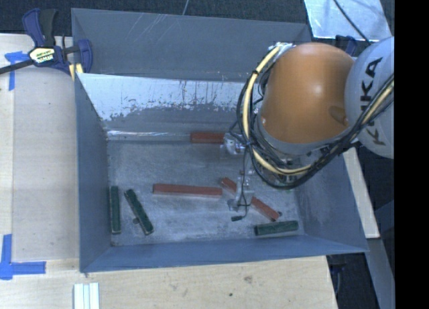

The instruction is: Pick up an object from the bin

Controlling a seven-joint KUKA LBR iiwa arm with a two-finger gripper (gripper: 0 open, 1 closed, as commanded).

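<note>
My gripper point(240, 202) hangs below the arm's orange cover, low over the bin's floor right of the middle. It is over the middle of a slanted red-brown stick point(265, 209). A long red-brown stick point(187, 191) lies flat just left of it. A dark green stick point(276, 228) lies by the front wall, to its lower right. I see nothing held in the gripper.
Another red-brown stick point(206, 138) lies against the back wall. Two dark green sticks point(115, 209) point(139, 212) lie at the front left. The arm's orange cover and cables hang over the bin's right side.
</note>
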